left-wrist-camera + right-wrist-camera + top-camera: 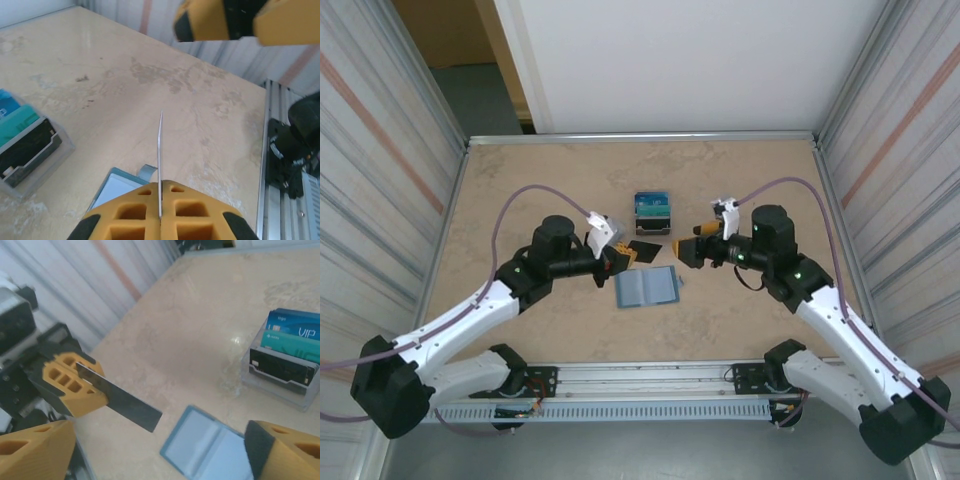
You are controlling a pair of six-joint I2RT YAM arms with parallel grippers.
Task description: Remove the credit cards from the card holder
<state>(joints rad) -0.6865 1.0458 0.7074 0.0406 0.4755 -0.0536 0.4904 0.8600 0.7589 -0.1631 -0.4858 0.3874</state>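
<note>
**One card out and in hand, waiting to be handed over**

Top external: the card holder (pixel 647 287) lies open and flat near the middle of the tabletop (pixel 520 190), with a clear card stand (pixel 653 213) behind it toward the far edge. The left end effector (pixel 625 254) is clenched on a dark credit card (pixel 643 250), raised between stand and holder. The right end effector (pixel 688 250) faces it.

Left wrist: the card shows edge-on (a thin upright line), pinched between the yellow pads (pixel 125 215), with the holder below.

Right wrist: the right jaws stand wide apart, released, gripping nothing, near the card's free end.

Judgement: this card looks fully extracted. The next move calls for handing it to the right end effector, then checking the pockets (their contents are unclear here).
</note>
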